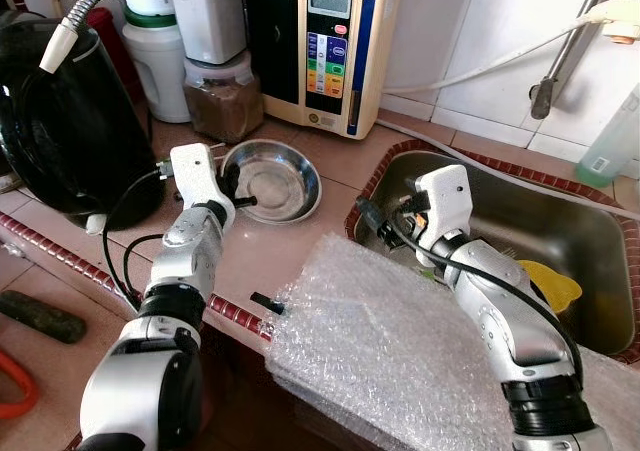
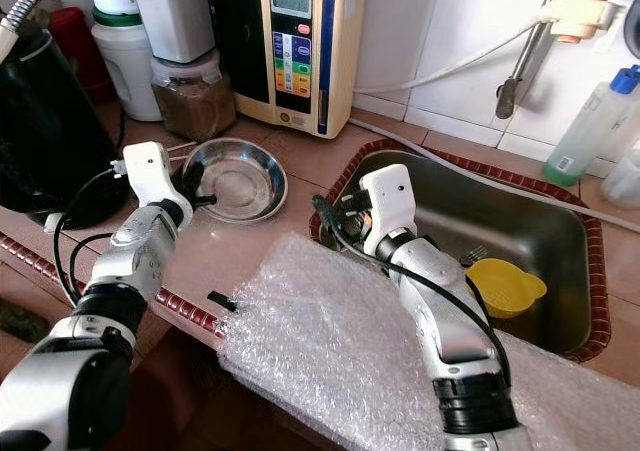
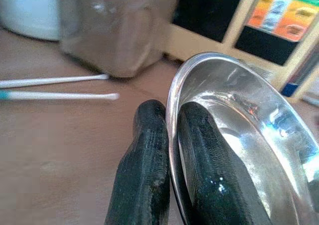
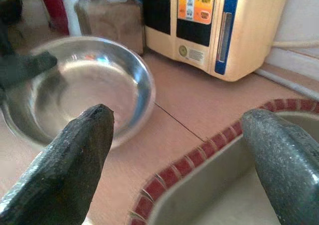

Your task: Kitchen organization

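So the left gripper (image 3: 169, 150) pinches the rim of the round shiny steel bowl (image 1: 272, 179) on the pink counter (image 1: 300, 241) — it is already being moved. Nearby, the right gripper (image 4: 184, 135) hangs wide open and empty over the steel sink (image 2: 560, 241) edge.

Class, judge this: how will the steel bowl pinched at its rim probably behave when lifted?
The steel bowl looks rigid and thin-walled, so probably light. Its polished rim, held by the left gripper on one side, may slip or tilt. It looks unlikely to break.
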{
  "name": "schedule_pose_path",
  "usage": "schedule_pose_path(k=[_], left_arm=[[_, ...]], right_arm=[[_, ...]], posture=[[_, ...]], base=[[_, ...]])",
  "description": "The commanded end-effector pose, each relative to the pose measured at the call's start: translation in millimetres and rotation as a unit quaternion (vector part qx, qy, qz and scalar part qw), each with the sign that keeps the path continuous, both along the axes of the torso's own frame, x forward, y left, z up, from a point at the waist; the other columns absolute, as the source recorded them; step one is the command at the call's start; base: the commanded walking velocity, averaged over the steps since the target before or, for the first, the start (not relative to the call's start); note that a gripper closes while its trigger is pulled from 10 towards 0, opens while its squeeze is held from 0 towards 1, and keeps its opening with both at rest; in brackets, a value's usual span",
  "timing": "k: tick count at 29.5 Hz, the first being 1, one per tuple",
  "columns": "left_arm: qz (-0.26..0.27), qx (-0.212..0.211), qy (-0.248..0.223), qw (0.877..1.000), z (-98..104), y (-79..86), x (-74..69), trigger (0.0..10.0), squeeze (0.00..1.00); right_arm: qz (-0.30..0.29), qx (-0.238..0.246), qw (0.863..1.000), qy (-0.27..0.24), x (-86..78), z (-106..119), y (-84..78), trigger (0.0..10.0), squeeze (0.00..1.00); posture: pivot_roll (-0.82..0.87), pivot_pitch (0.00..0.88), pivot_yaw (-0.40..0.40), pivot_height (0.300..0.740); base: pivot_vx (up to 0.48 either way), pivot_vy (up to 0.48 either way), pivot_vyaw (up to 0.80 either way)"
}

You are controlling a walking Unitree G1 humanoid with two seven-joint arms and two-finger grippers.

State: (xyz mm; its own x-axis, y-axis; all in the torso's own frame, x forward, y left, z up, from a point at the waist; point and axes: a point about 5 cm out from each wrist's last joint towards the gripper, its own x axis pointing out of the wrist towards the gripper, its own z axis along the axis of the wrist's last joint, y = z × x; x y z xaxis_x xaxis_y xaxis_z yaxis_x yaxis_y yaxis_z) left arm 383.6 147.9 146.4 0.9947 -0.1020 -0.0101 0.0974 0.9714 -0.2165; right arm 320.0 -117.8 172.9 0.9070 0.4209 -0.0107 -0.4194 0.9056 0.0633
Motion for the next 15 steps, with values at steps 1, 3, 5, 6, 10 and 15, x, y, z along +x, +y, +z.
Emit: schedule_pose_path(k=[1,3,5,6,10,15], left_arm=[[-0.018,-0.004,-0.038,0.999,8.6,-6.9,-1.5,0.0,0.00],[-0.018,-0.007,-0.050,0.999,10.7,-8.6,-2.2,0.0,0.00],[-0.017,-0.010,-0.066,0.998,14.3,-10.5,-2.4,0.0,0.00],[-0.020,-0.009,-0.078,0.997,17.7,-11.7,-2.4,0.0,0.00],[-0.028,0.007,-0.100,0.995,22.8,-14.8,-4.1,0.0,0.00],[-0.035,-0.008,-0.127,0.991,29.0,-15.9,-5.8,0.0,0.00]], right_arm=[[-0.022,0.037,0.999,0.024,2.0,-4.9,-2.4,10.0,0.00],[-0.027,0.058,0.997,0.032,1.9,-6.1,-1.3,10.0,0.00],[-0.031,0.066,0.997,0.039,1.9,-8.5,-0.6,10.0,0.00],[-0.032,0.061,0.997,0.039,2.2,-9.3,-0.8,10.0,0.00],[-0.049,0.067,0.995,0.046,5.8,-9.6,-5.6,10.0,0.00],[-0.068,0.092,0.993,0.040,10.3,-5.2,-9.9,10.0,0.00]], posture=[[0.03,0.000,-0.017,0.740],[0.03,0.000,-0.018,0.740],[0.03,0.000,-0.019,0.740],[0.02,0.000,-0.019,0.740],[0.02,0.000,-0.019,0.740],[0.03,0.000,-0.022,0.740]], base=[[0.000,0.000,0.00],[0.000,0.000,0.00],[0.000,0.000,0.00],[0.000,0.000,0.00],[0.000,0.000,0.00],[0.000,0.000,0.00]])
